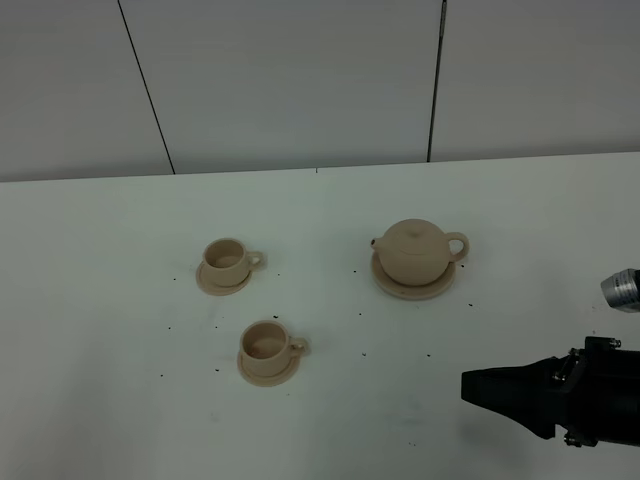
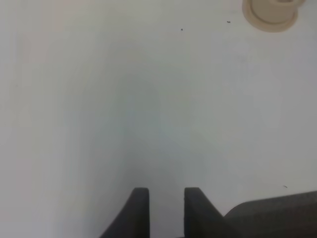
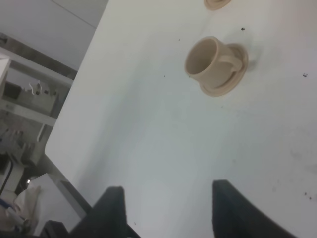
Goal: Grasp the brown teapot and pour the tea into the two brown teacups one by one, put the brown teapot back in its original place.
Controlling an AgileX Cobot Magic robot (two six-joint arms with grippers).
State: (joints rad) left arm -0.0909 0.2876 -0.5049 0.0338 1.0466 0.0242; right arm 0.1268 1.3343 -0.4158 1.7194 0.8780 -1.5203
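The brown teapot [image 1: 418, 250] stands on its wide saucer, the original place [image 1: 440, 288], right of the table's middle. One brown teacup [image 1: 228, 258] stands on its saucer at the left. The other teacup [image 1: 266, 345] stands nearer the front and also shows in the right wrist view [image 3: 210, 62]. My right gripper [image 1: 468, 385] [image 3: 168, 213] is open and empty, low at the front right, pointing left, well short of the teapot. My left gripper [image 2: 166, 210] is empty over bare table with its fingers close together. A cup saucer [image 2: 271, 12] lies far ahead of it.
The white table [image 1: 120, 300] carries small dark specks. A grey panelled wall [image 1: 300, 80] rises behind it. In the right wrist view the table's edge [image 3: 74, 124] drops off to shelving and clutter. A silver part [image 1: 622, 290] shows at the right edge.
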